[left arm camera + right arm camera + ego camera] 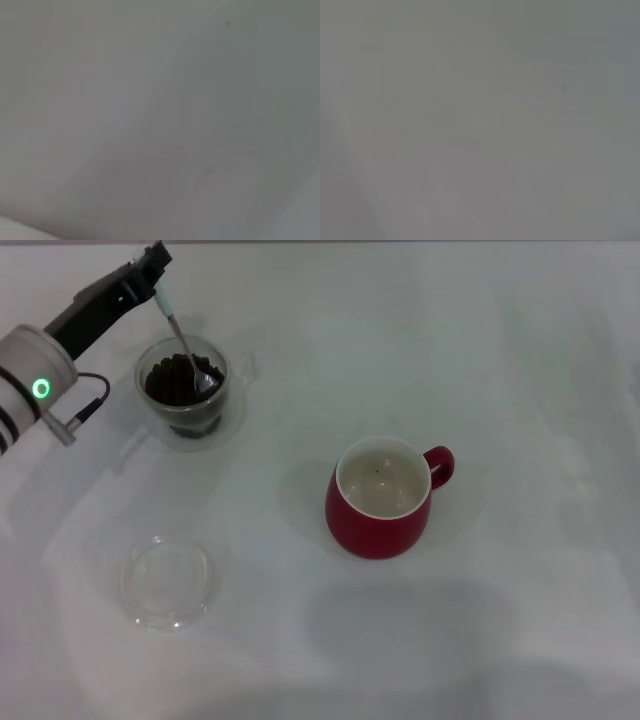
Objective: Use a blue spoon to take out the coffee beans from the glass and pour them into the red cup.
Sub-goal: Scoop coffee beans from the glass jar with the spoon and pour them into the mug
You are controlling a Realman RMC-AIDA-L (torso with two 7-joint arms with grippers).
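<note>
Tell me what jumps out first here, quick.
The red cup stands mid-table with almost nothing in it, handle toward the right. At far left, the left gripper holds the spoon with its bowl down in the glass of coffee beans. A clear dish lies nearer, left.

Left arm (40, 370) cut off by frame edge.

— What do you have at the far left of the desk (520, 360)?
— The glass (187, 390), coffee beans (175, 382) in it, the blue spoon (190, 350) leaning in from behind, bowl among them.
— The red cup (380, 502)?
— To your right of the glass and nearer you, well apart.
— Anything else?
— A shallow clear dish (167, 583), nearer you than the glass, left of the cup.
</note>
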